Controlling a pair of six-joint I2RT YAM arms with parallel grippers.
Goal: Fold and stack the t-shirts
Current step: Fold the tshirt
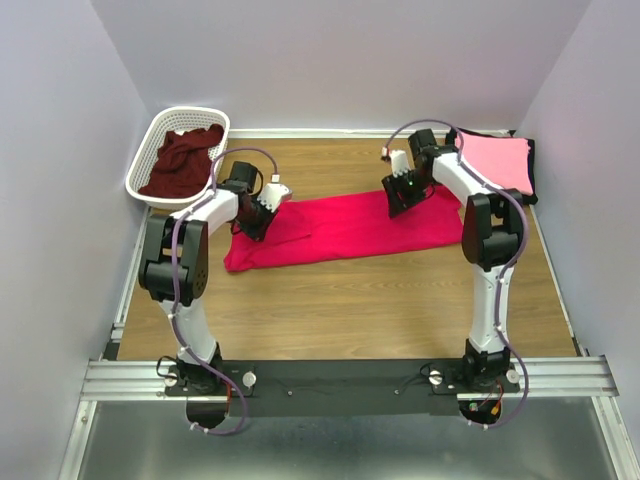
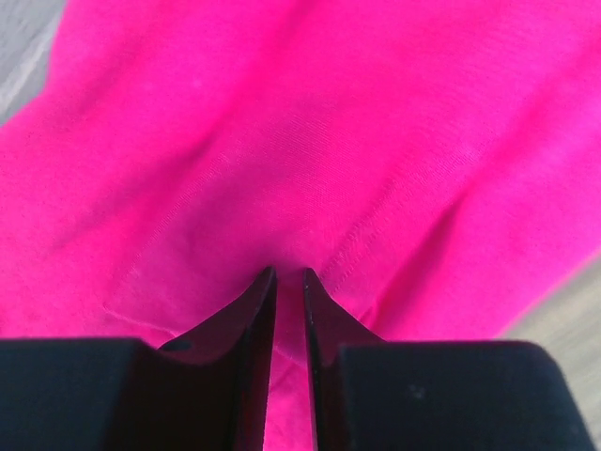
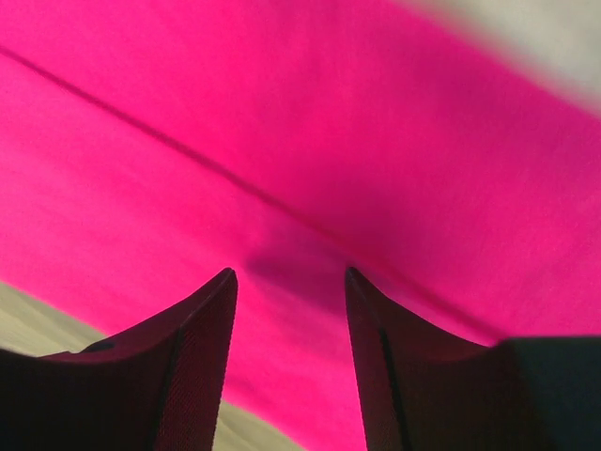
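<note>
The crimson-red t-shirt point(image 1: 345, 228) lies as a long band across the middle of the table. My left gripper point(image 1: 256, 222) is at its left end. In the left wrist view the gripper point(image 2: 289, 274) is nearly closed, with the red fabric point(image 2: 310, 141) beneath the narrow gap. My right gripper point(image 1: 405, 200) is over the shirt's far edge, right of centre. In the right wrist view it point(image 3: 289, 274) is open just above the red cloth point(image 3: 282, 141). A folded light pink t-shirt point(image 1: 497, 160) lies on the black one point(image 1: 531, 170) at the back right. The dark maroon t-shirt point(image 1: 183, 162) sits in the basket.
The white lattice basket point(image 1: 150, 140) stands at the back left corner against the wall. Bare wooden tabletop point(image 1: 350, 310) lies between the red shirt and the arm bases. Walls close in the table on the left, back and right.
</note>
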